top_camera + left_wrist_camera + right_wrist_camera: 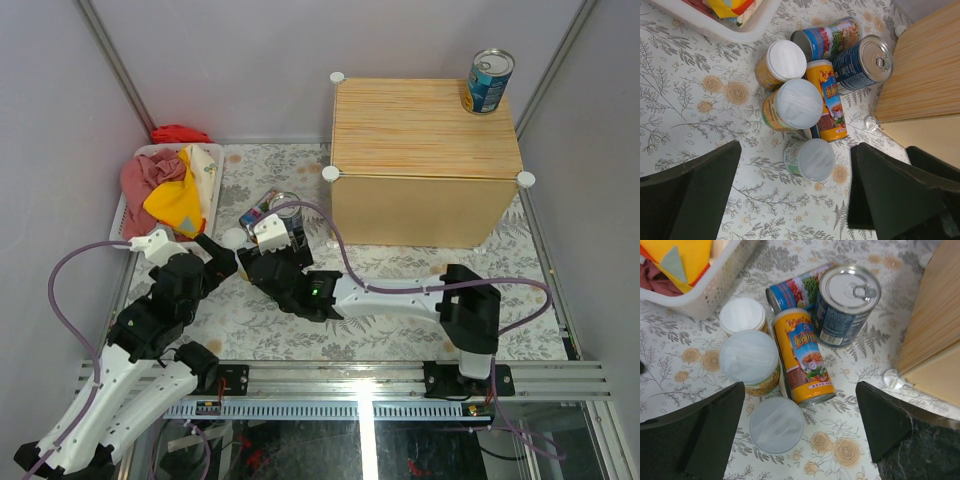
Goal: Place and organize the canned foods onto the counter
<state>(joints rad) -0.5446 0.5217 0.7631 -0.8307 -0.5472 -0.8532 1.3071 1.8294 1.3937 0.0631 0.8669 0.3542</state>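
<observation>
— The fingers (pixel 695 195) of my left gripper (pixel 797 145) are spread wide with nothing between them. My right gripper (pixel 801 385) is the same, jaws fully apart and empty

— Where are the tins?

— One blue-labelled tin with a silver top (pixel 488 80) stands upright on the large light wood-grain counter (pixel 425 130), at its far right corner, in the upper right of the overhead view. The rest huddle on the floral tablecloth (pixel 685 100), in the middle of both wrist views, just above my fingertips

— Which ones?

— A second blue-labelled tin with a pull-tab lid (pixel 862 62) sits at the upper right of the cluster, nearest the counter. Just beside it, a multicoloured can printed with vegetables (pixel 827 37) lies on its side at the top. A slim orange-yellow can (pixel 827 100) lies on its side in the middle. Left of it stand an orange-yellow jar with a white lid (pixel 782 62) and a wider jar with a frosted lid (pixel 792 105), touching each other. A short pale-lidded can (pixel 810 159) stands lowest, just beside the slim can's end

— And around them?

— A white plastic basket (pixel 740 34) holding red and yellow cloths (pixel 170 200) fills the upper left. At the right, a white round knob (pixel 870 122) marks the counter's near corner
</observation>
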